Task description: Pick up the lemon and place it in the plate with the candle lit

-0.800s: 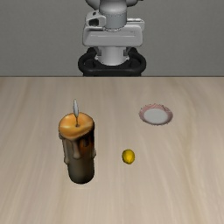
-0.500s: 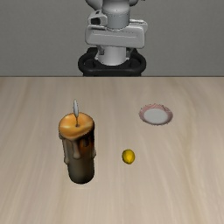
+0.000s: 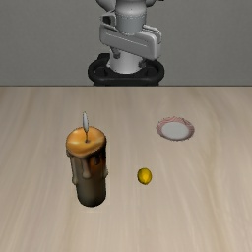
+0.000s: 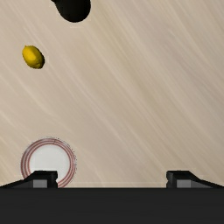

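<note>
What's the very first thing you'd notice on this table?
The big brown candle with its orange top stands out most, toward the exterior view's left of the wooden table. Next comes the tiny yellow lemon, apart from the candle toward the exterior view's right. The small round plate with a reddish rim lies beyond the lemon, closer to the robot.

A pale wooden table (image 3: 39, 128) with fine, light-brown grain streaking its surface stretched wide across the scene under soft, even light that cast only faint shadows, and behind its straight far edge rose a plain wall (image 3: 39, 39) of flat, uniform mid-grey.
</note>
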